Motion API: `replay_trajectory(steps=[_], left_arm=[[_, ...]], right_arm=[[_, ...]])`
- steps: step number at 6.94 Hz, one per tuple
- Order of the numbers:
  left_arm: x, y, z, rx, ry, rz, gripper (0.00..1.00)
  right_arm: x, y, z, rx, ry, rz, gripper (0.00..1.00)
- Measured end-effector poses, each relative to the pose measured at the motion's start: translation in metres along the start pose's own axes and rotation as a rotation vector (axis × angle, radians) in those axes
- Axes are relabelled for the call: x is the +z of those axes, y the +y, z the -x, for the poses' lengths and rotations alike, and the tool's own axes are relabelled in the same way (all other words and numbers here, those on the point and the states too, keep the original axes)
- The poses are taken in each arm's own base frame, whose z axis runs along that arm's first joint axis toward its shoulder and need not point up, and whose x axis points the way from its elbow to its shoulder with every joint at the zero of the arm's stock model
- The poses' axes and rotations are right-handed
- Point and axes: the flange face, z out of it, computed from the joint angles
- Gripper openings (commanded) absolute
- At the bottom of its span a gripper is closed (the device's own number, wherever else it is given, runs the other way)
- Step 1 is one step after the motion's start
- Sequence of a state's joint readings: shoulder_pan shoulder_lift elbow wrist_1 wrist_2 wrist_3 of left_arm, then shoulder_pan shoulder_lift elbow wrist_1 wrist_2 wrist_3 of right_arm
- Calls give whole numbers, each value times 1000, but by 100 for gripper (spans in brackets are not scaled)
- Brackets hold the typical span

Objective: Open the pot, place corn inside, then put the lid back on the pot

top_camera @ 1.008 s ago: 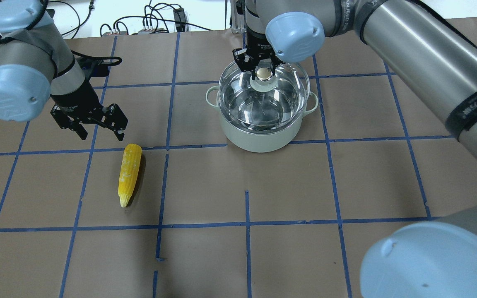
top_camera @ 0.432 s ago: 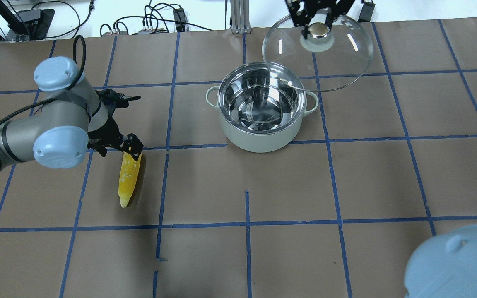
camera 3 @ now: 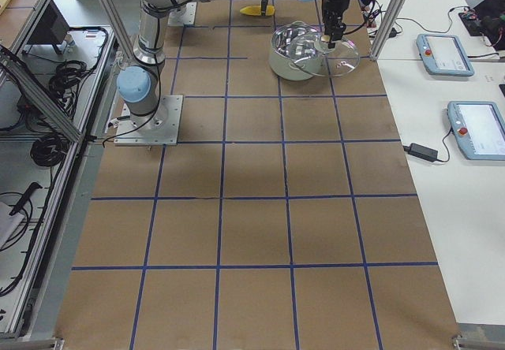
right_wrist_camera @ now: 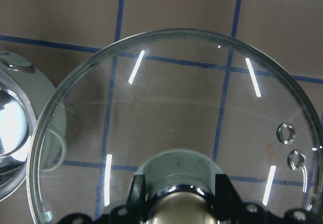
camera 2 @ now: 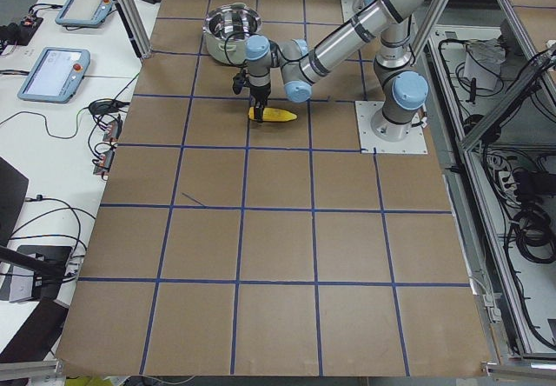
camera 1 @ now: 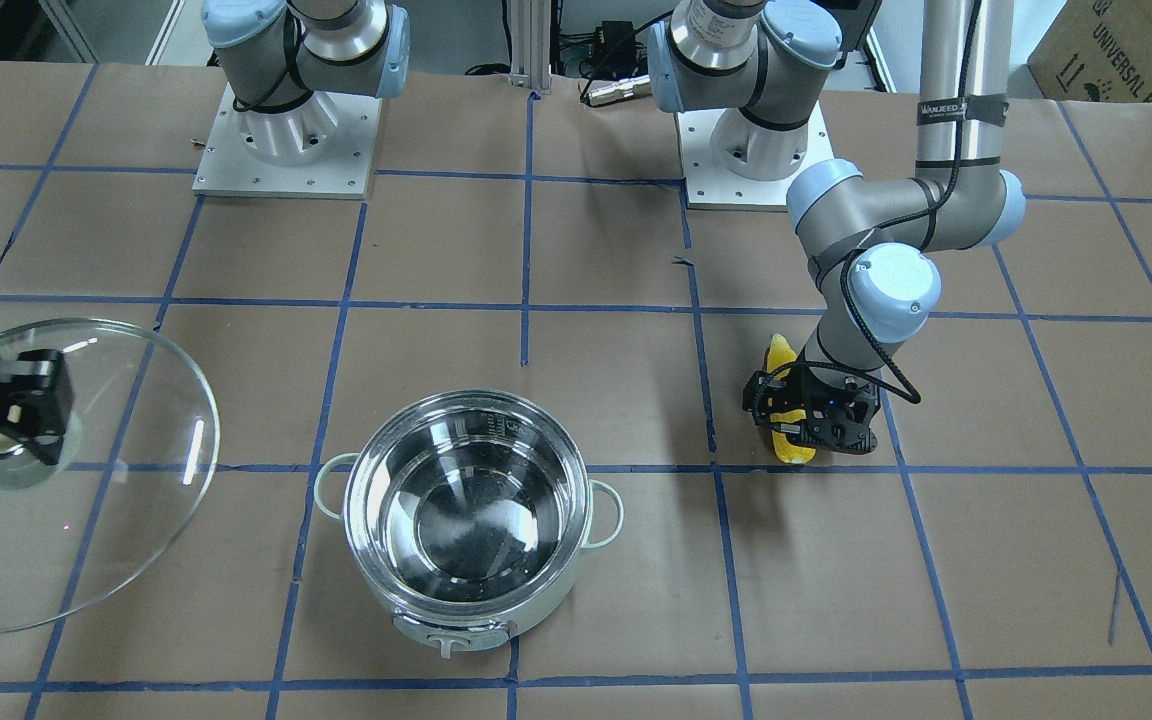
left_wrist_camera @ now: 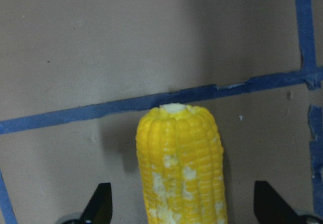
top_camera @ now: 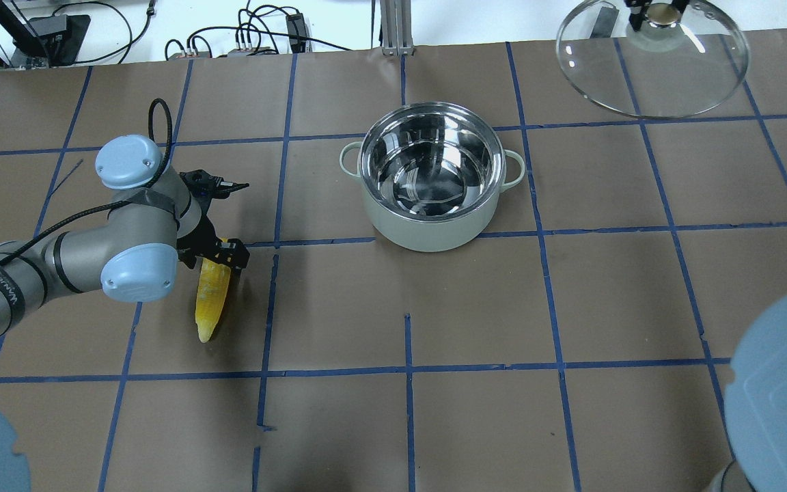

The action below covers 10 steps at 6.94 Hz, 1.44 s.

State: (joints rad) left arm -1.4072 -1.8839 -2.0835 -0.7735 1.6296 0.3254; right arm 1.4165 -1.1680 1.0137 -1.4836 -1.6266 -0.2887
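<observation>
Pot (top_camera: 427,232) is sitting uncovered on the table (top_camera: 571,301), with its shiny steel lining fully showing, a pale outer wall and two loop handles. Right gripper (right_wrist_camera: 176,204) is pinching the metal-topped knob (top_camera: 660,15), holding the clear domed glass lid (top_camera: 673,82) off to the pot's side. Corn (top_camera: 208,307) is lying flat on the brown paper, well apart from the pot, with bumpy yellow kernels and a tapered tip. Left gripper (left_wrist_camera: 181,209) is straddling its blunt end, fingers (left_wrist_camera: 98,206) spread and not touching it.

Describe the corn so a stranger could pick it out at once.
Start at the open steel-lined pot mid-table. In the overhead view, look left and nearer the robot: the left gripper straddles the corn, which lies flat on the table. It is the only yellow thing, tapering to a point.
</observation>
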Motion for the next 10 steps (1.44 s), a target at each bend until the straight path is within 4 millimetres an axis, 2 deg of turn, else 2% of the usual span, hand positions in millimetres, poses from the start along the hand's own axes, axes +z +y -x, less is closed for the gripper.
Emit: replay_trajectory(steps=[1,2,4,5,7,9,10], left_arm=[[3,-1,0,-3,-3,3,15],[-1,-1,-2,-2,-4,2,14],[-14,-9,-6,-8,1,4,14],[-33,-23,-11,-34,15,3,14],[-99,-68,-44,-108,55,-15,14],[-177,-123,-99,-163,117,-40,15],[-208,-151,-137,-163,128,-53,15]], right_arm=[[8,1,-32,19,-9,6,8],[18,-3,-47,32,-20,12,8],[26,-7,-55,40,-27,17,8],[28,-7,-56,41,-28,19,8],[29,-7,-57,42,-29,23,8],[31,-7,-56,41,-30,27,8],[32,-7,-55,41,-31,28,8]])
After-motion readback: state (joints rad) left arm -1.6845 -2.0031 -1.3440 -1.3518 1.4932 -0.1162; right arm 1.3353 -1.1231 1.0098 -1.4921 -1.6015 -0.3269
